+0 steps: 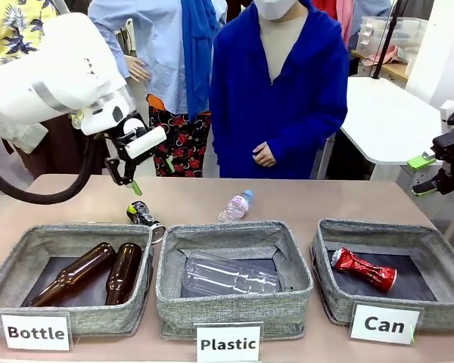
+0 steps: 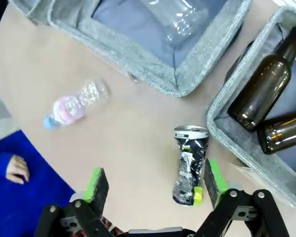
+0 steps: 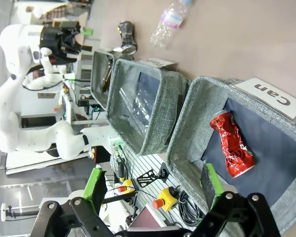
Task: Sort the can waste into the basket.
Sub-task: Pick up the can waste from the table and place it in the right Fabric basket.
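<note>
A crushed black can [image 1: 142,216] [image 2: 189,166] [image 3: 126,37] with a silver end lies on the table just behind the "Bottle" basket. My left gripper [image 1: 133,169] [image 2: 152,182] hangs open above it, nothing between its green pads. A crushed red can [image 1: 362,269] [image 3: 232,144] lies inside the grey basket marked "Can" [image 1: 340,304] [image 3: 186,128] at the right. My right gripper [image 1: 424,175] [image 3: 153,185] is open, raised beyond that basket's far right corner.
The "Bottle" basket [image 1: 11,272] holds two brown glass bottles [image 1: 94,273]. The "Plastic" basket [image 1: 234,310] holds a clear bottle [image 1: 228,275]. A small plastic bottle [image 1: 235,206] [image 2: 75,102] lies behind it. A person in blue [image 1: 280,91] stands at the far edge.
</note>
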`<state>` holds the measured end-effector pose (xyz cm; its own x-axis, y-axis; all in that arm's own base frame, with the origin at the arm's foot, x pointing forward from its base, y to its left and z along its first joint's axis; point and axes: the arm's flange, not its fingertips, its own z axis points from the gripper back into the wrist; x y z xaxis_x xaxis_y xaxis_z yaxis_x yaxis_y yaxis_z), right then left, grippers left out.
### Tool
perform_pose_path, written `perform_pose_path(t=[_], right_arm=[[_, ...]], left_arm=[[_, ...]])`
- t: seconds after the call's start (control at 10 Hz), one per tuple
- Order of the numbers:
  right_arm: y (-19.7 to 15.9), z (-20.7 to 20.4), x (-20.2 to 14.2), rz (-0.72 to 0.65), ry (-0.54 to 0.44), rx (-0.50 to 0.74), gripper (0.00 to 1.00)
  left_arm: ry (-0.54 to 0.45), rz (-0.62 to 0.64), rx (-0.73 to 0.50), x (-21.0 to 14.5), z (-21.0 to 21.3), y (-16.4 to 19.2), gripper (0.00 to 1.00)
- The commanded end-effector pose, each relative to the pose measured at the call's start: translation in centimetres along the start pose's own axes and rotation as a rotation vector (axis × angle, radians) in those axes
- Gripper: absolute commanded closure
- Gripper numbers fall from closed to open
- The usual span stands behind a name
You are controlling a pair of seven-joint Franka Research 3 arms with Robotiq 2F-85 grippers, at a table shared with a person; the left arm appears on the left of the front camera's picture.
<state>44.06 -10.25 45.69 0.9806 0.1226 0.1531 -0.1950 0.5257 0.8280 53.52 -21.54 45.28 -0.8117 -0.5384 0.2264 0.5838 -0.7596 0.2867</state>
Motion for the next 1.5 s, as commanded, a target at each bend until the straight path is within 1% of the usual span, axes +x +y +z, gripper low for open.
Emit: perform_pose_path(t=[0.0,0.2,0.3,0.4,0.5,0.6,0.7,0.9,1.0,1.1,1.2,1.3,1.4], right_arm=[[0.2,0.3,-0.1,0.021,0.003,-0.002,0.00],[0.2,0.3,-0.1,0.021,0.003,-0.002,0.00],[0.2,0.3,-0.1,0.021,0.003,-0.002,0.00],[0.2,0.3,-0.1,0.021,0.003,-0.002,0.00],[0.2,0.3,-0.1,0.021,0.003,-0.002,0.00],[0.2,0.3,-0.1,0.021,0.003,-0.002,0.00],[0.2,0.3,-0.1,0.021,0.003,-0.002,0.00],[0.2,0.3,-0.1,0.021,0.003,-0.002,0.00],[0.2,0.3,-0.1,0.021,0.003,-0.002,0.00],[0.2,0.3,-0.1,0.021,0.003,-0.002,0.00],[0.2,0.3,-0.1,0.021,0.003,-0.002,0.00],[0.2,0.3,-0.1,0.021,0.003,-0.002,0.00],[0.2,0.3,-0.1,0.021,0.003,-0.002,0.00]], left_arm=[[0.022,0.055,0.009,-0.4,0.6,-0.5,0.00],[0.022,0.055,0.009,-0.4,0.6,-0.5,0.00],[0.002,0.013,0.003,-0.2,0.1,0.0,0.00],[0.008,-0.038,0.025,-1.5,-0.1,-0.7,0.00],[0.016,-0.103,0.020,-2.5,-0.5,-1.2,0.00],[0.049,-0.067,-0.014,-3.3,-1.2,-1.6,0.00],[0.047,-0.037,-0.087,-4.4,-2.2,-2.3,0.00],[0.049,-0.021,-0.148,-5.8,-4.3,-3.4,0.00],[0.071,0.022,-0.175,-6.4,-5.5,-3.4,0.00],[0.070,0.037,-0.211,-6.7,-6.8,-3.3,0.00],[0.050,0.056,-0.231,-7.4,-8.4,-2.9,0.00],[0.055,0.093,-0.237,-8.0,-9.7,-2.3,0.00],[0.028,0.092,-0.254,-8.4,-10.9,-1.9,0.00]])
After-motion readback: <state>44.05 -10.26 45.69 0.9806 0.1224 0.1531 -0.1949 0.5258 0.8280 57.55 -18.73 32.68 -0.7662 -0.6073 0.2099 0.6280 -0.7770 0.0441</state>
